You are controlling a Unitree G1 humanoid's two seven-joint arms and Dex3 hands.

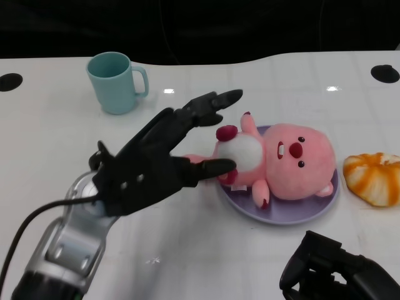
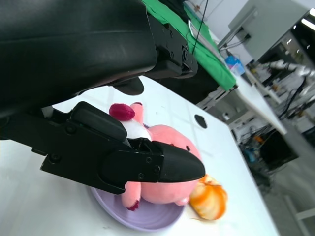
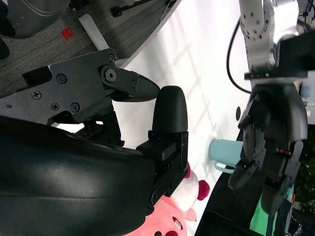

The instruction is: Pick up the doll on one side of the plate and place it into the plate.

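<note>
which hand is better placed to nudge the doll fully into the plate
Left. The left hand is open right beside the doll, fingertips at its belly, while the right hand sits low near the table edge, apart from the plate.

Doll (image 1: 284, 164) in plate (image 1: 312, 209), mug (image 1: 115, 82) behind-left

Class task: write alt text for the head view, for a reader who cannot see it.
A pink plush doll lies on a purple plate, the robot's left hand open at its side. A teal mug stands behind; an orange-and-white bread roll lies beside the plate.
</note>
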